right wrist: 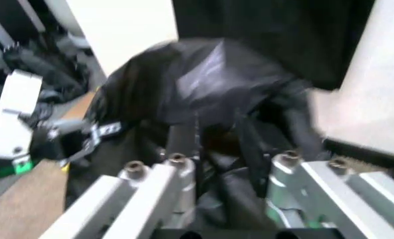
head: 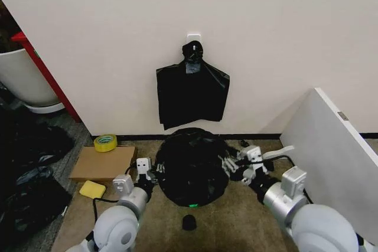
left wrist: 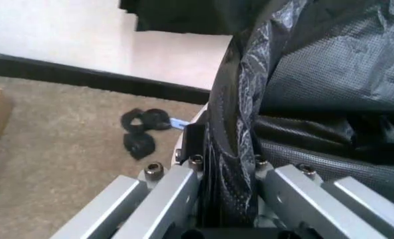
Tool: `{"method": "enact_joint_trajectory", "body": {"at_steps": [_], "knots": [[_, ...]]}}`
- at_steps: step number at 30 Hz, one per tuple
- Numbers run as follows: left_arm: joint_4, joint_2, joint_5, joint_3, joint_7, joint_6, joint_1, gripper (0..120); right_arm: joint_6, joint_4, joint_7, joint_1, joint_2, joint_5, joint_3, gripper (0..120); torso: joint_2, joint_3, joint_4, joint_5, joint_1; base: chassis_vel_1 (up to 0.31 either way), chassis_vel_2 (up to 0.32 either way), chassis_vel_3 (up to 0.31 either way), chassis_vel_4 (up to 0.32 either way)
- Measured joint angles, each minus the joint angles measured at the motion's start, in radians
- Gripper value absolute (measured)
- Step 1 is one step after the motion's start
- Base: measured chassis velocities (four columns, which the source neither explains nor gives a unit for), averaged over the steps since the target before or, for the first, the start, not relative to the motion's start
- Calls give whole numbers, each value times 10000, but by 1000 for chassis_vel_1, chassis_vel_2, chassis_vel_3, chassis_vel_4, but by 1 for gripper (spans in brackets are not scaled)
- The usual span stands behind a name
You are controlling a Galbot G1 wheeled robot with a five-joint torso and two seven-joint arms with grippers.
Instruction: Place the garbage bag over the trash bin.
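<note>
The glossy black garbage bag [head: 192,166] is draped over the trash bin, hiding nearly all of it. Only the bin's small green label [head: 192,205] shows near the floor. My left gripper [head: 155,173] is at the bag's left side. In the left wrist view it is shut on a crinkled fold of the bag [left wrist: 227,164]. My right gripper [head: 231,163] is at the bag's right side. In the blurred right wrist view, black plastic [right wrist: 217,149] lies between its fingers [right wrist: 182,142].
A flat black bag bundle [head: 192,90] hangs on the wall behind. A tape roll [head: 105,143], cardboard [head: 101,163] and a yellow pad [head: 93,189] lie left. A white board [head: 331,146] leans right. A small black lump [head: 189,223] sits in front.
</note>
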Motion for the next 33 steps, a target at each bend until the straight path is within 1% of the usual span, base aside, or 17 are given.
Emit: {"method": "enact_joint_trajectory", "body": {"at_steps": [3, 4, 5, 6, 8, 10, 11, 14, 15, 20, 21, 24, 33], "knots": [[83, -99, 302, 281, -171, -2, -167, 0, -685, 15, 350, 268, 166, 65, -314, 4, 0, 0, 3, -2, 0, 0, 0, 0, 0], [142, -152, 560, 465, -227, -2, -248, 0, -1175, -6, 665, 456, 299, 83, -549, 0, 0, 0, 4, -1, 0, 0, 0, 0, 0], [142, -152, 560, 465, -227, -2, -248, 0, -1175, -6, 665, 456, 299, 83, -549, 0, 0, 0, 4, -1, 0, 0, 0, 0, 0], [181, -165, 711, 575, -236, -13, -296, 0, -1388, -49, 818, 512, 404, 85, -642, 0, 0, 0, 6, -2, 0, 0, 0, 0, 0], [277, -168, 1142, 838, -238, -73, -395, 0, -1762, -205, 1119, 608, 658, 34, -856, 0, 0, 0, -2, -3, 0, 0, 0, 0, 0], [286, -167, 1448, 969, -231, -116, -401, 0, -1958, -419, 1365, 800, 890, -88, -1158, 0, 0, 0, 1, 0, 0, 0, 0, 0, 0], [285, -176, 1653, 1054, -231, -143, -401, 0, -2238, -614, 1681, 1011, 1118, -96, -1463, 0, 0, 0, 3, 0, 0, 0, 0, 0, 0], [283, -196, 1785, 1098, -220, -173, -407, 0, -2545, -790, 2059, 1241, 1324, 66, -1762, 0, 0, 0, 4, -2, 0, 0, 0, 0, 0], [278, -208, 1858, 1129, -198, -198, -437, 0, -2810, -977, 2362, 1442, 1493, 170, -2028, 0, 0, 0, 3, -1, 0, 0, 0, 0, 0], [169, -218, 2066, 1221, -46, -282, -448, 0, -2995, -1775, 2997, 1990, 1867, 288, -2773, 0, 0, 0, 3, -2, 0, 0, 0, 0, 0], [169, -218, 2066, 1221, -46, -282, -448, 0, -2995, -1775, 2997, 1990, 1867, 288, -2773, 0, 0, 0, 3, -2, 0, 0, 0, 0, 0], [40, -227, 2272, 1265, 69, -326, -367, 0, -2996, -2337, 3192, 2331, 2118, 321, -3194, 0, 0, 0, 2, -2, 0, 0, 0, 0, 0], [-277, -80, 2376, 1240, 201, -327, -68, 0, -2957, -3622, 3672, 3534, 2805, 540, -4121, 0, 0, 0, 2, -3, 0, 0, 0, 0, 0]]}}
